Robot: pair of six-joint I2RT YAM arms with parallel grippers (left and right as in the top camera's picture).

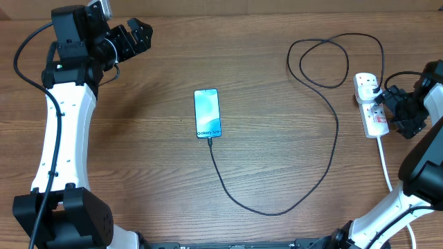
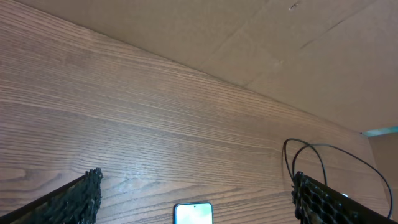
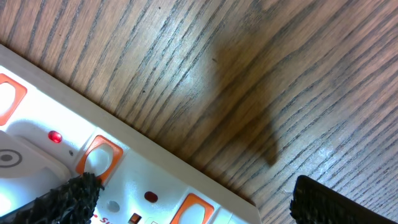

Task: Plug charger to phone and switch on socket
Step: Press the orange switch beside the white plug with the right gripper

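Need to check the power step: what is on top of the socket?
A white plug sits in the socket's far end; one red light glows beside orange-rimmed switches. The right gripper, jaws open, hangs over the socket's right edge, hiding little of it.

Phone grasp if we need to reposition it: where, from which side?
Come straight down and pinch the phone across its two long edges, toward the far end. It lies flat, screen up, and the charger joins its near end.
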